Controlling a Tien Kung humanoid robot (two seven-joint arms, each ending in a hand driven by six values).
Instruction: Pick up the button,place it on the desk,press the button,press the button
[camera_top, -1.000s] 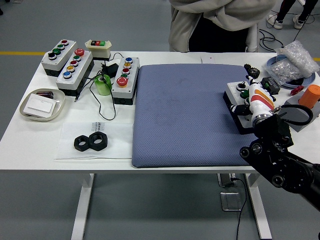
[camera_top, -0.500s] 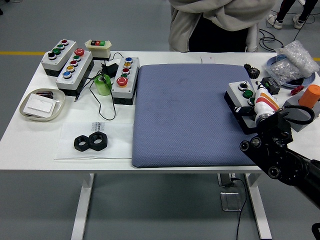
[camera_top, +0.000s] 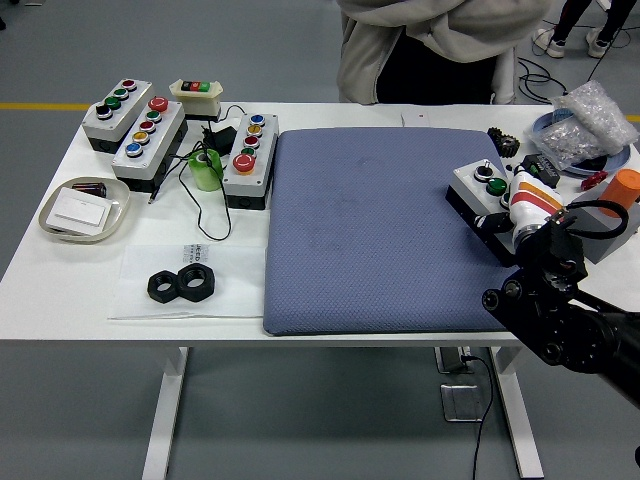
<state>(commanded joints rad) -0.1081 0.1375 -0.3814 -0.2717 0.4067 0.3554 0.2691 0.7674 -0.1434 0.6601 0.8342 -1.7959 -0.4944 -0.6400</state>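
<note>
A small grey button box (camera_top: 478, 186) on a black base, with a green and a black button on top, lies at the right edge of the blue mat (camera_top: 370, 230). My right hand (camera_top: 512, 212), white with orange stripes on a black arm, comes in from the lower right. It sits against the box's right side, with a dark finger curled along the near edge, shut on the box. The hand hides the near right part of the box. The left arm is out of sight.
Several other button boxes (camera_top: 150, 138) stand at the table's back left beside a green tape roll (camera_top: 207, 171). A beige tray (camera_top: 84, 208) and black nuts (camera_top: 183, 284) lie left. An orange cylinder (camera_top: 624, 189) and a bag of parts (camera_top: 590, 115) sit right. A person (camera_top: 440, 50) stands behind.
My right hand has slid right and down a little. The box has turned a little.
</note>
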